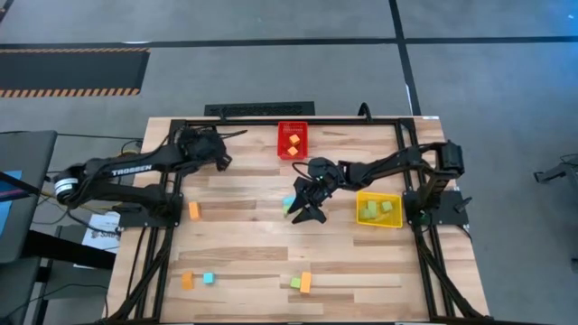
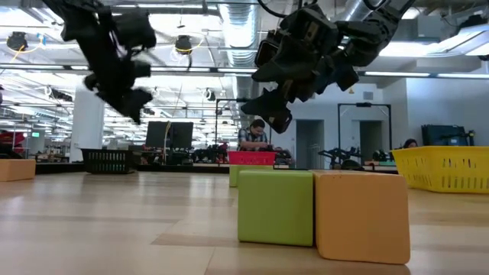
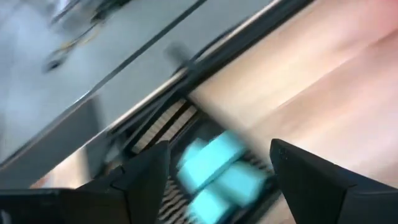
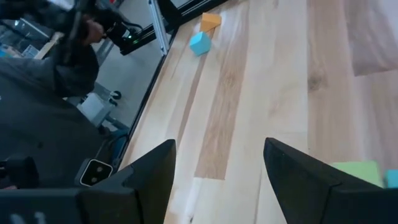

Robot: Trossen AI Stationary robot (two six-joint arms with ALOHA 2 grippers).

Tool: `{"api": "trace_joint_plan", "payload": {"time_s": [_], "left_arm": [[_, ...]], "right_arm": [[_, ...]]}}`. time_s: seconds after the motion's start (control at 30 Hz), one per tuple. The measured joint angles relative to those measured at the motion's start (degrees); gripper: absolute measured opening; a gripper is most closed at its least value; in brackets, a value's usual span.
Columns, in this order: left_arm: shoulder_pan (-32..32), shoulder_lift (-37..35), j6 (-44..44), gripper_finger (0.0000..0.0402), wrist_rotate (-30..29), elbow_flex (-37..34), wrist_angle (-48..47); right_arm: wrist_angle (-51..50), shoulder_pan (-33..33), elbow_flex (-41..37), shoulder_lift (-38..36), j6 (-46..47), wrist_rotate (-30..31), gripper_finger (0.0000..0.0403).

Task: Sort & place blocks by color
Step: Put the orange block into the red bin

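Observation:
My left gripper point(image 1: 217, 152) point(image 3: 217, 152) is open near the table's far left, held above the table point(image 2: 126, 103). Past its fingers, light blue blocks point(image 3: 214, 171) lie in the black bin point(image 1: 260, 109). My right gripper point(image 1: 305, 208) point(image 4: 217, 149) is open and raised over the table's middle point(image 2: 267, 107). A green block point(image 4: 357, 171) and a light blue one point(image 4: 392, 179) rest on the table beside it point(image 1: 289, 206). More blocks sit near the near edge: orange point(image 1: 187, 281), light blue point(image 1: 208, 278), green point(image 1: 295, 283) and orange point(image 1: 305, 283). Another orange block point(image 1: 193, 210) lies at the left.
The red bin point(image 1: 292, 140) at the far middle holds orange blocks. The yellow bin point(image 1: 379, 209) at the right holds green blocks. In the low view a green block point(image 2: 275, 206) and an orange block point(image 2: 363, 214) stand close to the camera. People sit in the room behind.

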Motion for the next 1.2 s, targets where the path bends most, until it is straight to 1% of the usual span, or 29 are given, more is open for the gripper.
{"api": "trace_joint_plan", "payload": {"time_s": [0.07, 0.13, 0.2, 0.3, 0.33, 0.37, 0.4, 0.47, 0.53, 0.6, 0.67, 0.73, 0.83, 0.97, 1.1, 1.2], "left_arm": [[-1.0, -1.7, 2.5, 0.0268, 5.5, 0.0, 4.3], [-2.1, -3.0, 4.3, 0.0268, 12.4, 0.0, 8.9], [-3.5, -3.8, 6.1, 0.0268, 21.8, -0.4, 14.6], [-6.8, -3.9, 8.5, 0.0268, 39.6, -3.1, 25.7], [-8.3, -3.6, 8.8, 0.0268, 44.6, -4.3, 29.4], [-10.0, -3.0, 8.9, 0.0268, 48.6, -5.5, 33.7], [-11.7, -2.5, 8.9, 0.0268, 51.2, -6.9, 37.9], [-15.6, -1.2, 8.2, 0.0268, 52.5, -9.5, 45.2], [-19.1, 0.7, 7.7, 0.0268, 51.3, -11.6, 52.0], [-22.2, 2.8, 8.3, 0.0268, 50.5, -12.5, 56.0], [-25.2, 5.7, 10.4, 0.0268, 50.3, -12.5, 59.0], [-27.5, 8.8, 12.2, 0.0268, 50.3, -12.5, 62.7], [-30.2, 14.1, 14.6, 0.0268, 49.1, -12.5, 68.7], [-31.8, 21.3, 18.4, 0.0268, 48.7, -12.0, 75.5], [-31.8, 27.8, 19.8, 0.0268, 48.6, -8.5, 77.1], [-31.8, 32.8, 20.7, 0.0268, 48.4, -5.1, 76.8]], "right_arm": [[0.1, -0.4, 0.0, -0.2, 0.0, 0.0, 0.0265], [0.0, -0.7, 0.0, -0.3, 0.0, 0.0, 0.0265], [-0.1, -0.6, 0.0, -0.3, 0.0, 0.0, 0.0265], [-0.8, -0.6, 0.0, -0.3, 0.0, 0.0, 0.0265], [-1.4, -0.4, 0.0, -0.3, 0.0, 0.0, 0.0265], [-2.0, -0.1, 0.0, -0.3, 0.0, 0.0, 0.0265], [-2.6, 0.3, 0.0, -0.3, 0.0, 0.0, 0.0265], [-5.2, 1.3, 0.0, -1.0, 0.0, 0.0, 0.0265], [-7.4, 2.8, 0.0, -2.2, -0.3, 0.3, 0.0265], [-10.6, 4.5, 0.0, -3.8, -1.4, 0.5, 0.0265], [-13.8, 6.3, 0.0, -5.9, -2.0, 2.3, 0.0265], [-16.8, 8.2, 0.0, -8.4, -2.2, 5.7, 0.0265], [-22.8, 11.5, 0.0, -12.1, -2.8, 12.4, 0.0265], [-29.8, 15.8, 0.0, -16.4, -2.7, 20.3, 0.0265], [-34.3, 19.2, 0.0, -19.3, -1.0, 28.6, 0.0265], [-36.8, 20.8, 0.0, -20.6, 1.8, 32.8, 0.0265]]}}
